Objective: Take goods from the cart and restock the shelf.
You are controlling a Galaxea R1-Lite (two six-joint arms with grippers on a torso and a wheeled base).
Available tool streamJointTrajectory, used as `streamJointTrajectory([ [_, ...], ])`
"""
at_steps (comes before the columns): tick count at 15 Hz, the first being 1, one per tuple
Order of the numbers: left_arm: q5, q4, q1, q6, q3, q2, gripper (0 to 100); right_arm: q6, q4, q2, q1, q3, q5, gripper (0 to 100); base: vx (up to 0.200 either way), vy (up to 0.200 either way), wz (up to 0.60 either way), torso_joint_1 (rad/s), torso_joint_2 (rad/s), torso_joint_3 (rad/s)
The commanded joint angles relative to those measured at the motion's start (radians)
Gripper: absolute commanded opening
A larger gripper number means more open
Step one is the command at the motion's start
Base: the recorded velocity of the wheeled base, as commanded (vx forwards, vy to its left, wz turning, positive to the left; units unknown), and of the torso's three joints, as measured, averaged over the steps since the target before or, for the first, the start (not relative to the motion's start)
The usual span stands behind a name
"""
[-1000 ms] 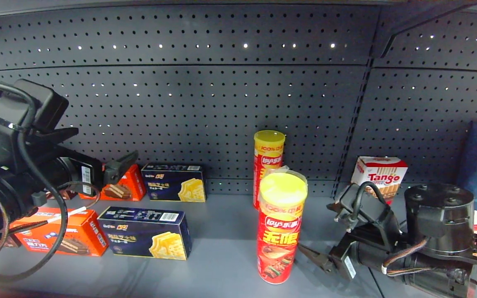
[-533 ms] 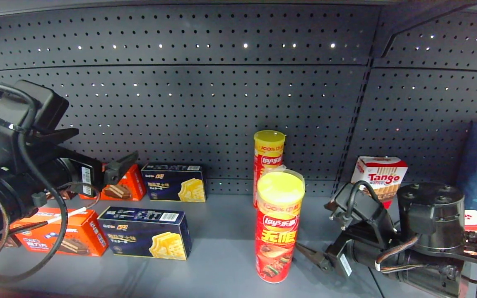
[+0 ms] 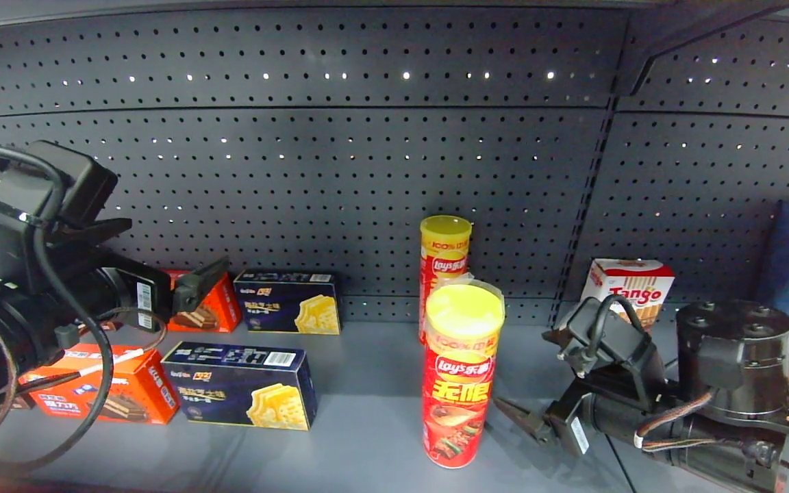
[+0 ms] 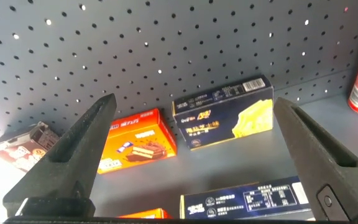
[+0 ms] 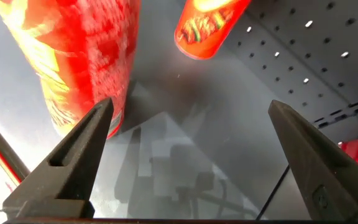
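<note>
1. The grey shelf (image 3: pixel 367 383) ran flat beneath a dark perforated back panel (image 3: pixel 340 171).
2. Towards the left, four cartons lay in two rows. A front orange box (image 3: pixel 103 394) sat just beside a front navy box (image 3: pixel 244 385). Behind them, a rear orange box (image 3: pixel 211 313) sat beside a rear navy box (image 3: pixel 290 301).
3. Near the middle, two red chip cans with yellow lids stood upright. The front can (image 3: pixel 461 376) was directly ahead of the rear can (image 3: pixel 443 260), which stood close to the panel.
4. Off to the right stood a white-and-red wafer box (image 3: pixel 631 284), well apart from the cartons.
</note>
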Motion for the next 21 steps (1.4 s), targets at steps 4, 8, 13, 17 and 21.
streamJointTrajectory([
  [4,0.001,-0.001,0.003,-0.003,0.058,-0.086,100,0.003,0.000,-0.103,-0.001,0.006,-0.037,100,0.000,0.000,0.00,0.000,0.00,0.000],
  [8,0.001,0.002,0.111,-0.023,0.218,-0.323,100,0.006,0.000,-0.255,-0.131,-0.006,-0.058,100,0.000,0.000,0.00,0.000,0.00,0.000],
  [13,0.007,0.016,0.143,-0.032,0.454,-0.646,100,0.008,0.000,-0.460,-0.430,0.000,-0.057,100,0.000,0.000,0.00,0.000,0.00,0.000],
  [17,0.007,0.159,0.143,-0.033,0.521,-0.826,100,0.009,0.011,-0.700,-0.578,0.190,-0.064,100,0.000,0.000,0.00,0.000,0.00,0.000],
  [21,0.008,0.505,0.143,-0.033,0.508,-1.119,100,0.021,0.018,-0.957,-0.588,0.457,-0.213,100,0.000,0.000,0.00,0.000,0.00,0.000],
])
